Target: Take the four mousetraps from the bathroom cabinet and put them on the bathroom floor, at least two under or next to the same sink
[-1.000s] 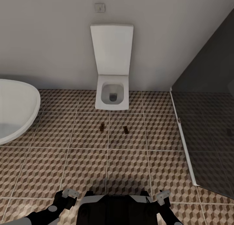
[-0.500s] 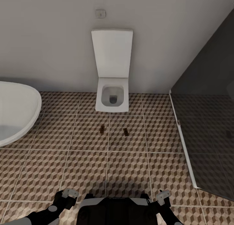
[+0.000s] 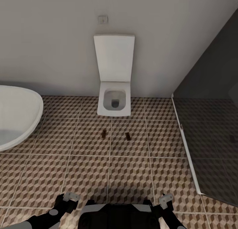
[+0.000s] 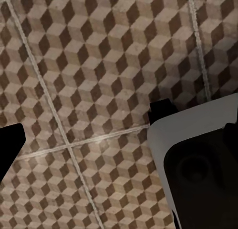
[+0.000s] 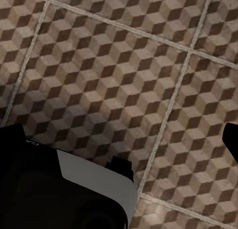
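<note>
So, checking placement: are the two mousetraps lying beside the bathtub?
No, both mousetraps lie in front of the toilet.

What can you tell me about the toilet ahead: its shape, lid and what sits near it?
The toilet is white, glossy and square-edged, set against the pale wall. Its tall rectangular lid stands raised, leaving the bowl open. Its base is hidden from above. Two small dark mousetraps lie on the cube-patterned floor just in front, not touching it.

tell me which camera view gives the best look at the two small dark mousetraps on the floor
The head view: both small flat dark mousetraps lie apart on the cube-patterned tiled floor in front of the square white toilet. The two wrist views look down at bare patterned tiles and parts of the robot, with no traps.
</note>
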You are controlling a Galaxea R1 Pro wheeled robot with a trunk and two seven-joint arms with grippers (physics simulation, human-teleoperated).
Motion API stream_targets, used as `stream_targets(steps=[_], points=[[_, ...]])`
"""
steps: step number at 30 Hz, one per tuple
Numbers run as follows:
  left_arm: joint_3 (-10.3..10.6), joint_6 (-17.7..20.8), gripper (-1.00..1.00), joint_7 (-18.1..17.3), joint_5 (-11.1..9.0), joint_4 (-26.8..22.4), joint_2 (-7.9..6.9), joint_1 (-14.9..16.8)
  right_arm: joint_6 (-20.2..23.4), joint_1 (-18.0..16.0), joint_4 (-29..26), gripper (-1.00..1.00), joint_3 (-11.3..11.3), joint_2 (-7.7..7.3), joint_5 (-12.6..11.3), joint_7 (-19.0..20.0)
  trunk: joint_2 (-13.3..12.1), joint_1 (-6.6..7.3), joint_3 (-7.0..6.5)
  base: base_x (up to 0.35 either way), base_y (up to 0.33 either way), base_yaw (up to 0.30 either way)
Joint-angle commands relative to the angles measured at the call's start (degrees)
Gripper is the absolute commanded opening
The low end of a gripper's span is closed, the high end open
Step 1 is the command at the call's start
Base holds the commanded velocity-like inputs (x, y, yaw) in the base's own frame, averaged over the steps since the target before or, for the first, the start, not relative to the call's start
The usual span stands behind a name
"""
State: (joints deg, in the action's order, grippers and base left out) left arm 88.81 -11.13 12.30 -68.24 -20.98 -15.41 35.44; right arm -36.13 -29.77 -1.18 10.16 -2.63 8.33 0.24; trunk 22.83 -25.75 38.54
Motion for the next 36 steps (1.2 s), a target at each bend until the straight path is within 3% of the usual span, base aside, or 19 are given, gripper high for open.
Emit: stream_targets(steps=[1, 36], points=[[0.49, -0.21, 1.0, 0.45, -0.4, -0.2, -0.06, 0.07, -0.17, -0.03, 0.04, 1.0, 0.04, -0.01, 0.15, 0.02, 0.09, -0.03, -0.03, 0.0, 0.0, 0.0], [0.49, -0.21, 1.0, 0.45, -0.4, -0.2, -0.05, 0.07, -0.17, -0.03, 0.04, 1.0, 0.04, -0.01, 0.13, 0.02, 0.09, -0.03, -3.19, 0.0, 0.0, 0.0]])
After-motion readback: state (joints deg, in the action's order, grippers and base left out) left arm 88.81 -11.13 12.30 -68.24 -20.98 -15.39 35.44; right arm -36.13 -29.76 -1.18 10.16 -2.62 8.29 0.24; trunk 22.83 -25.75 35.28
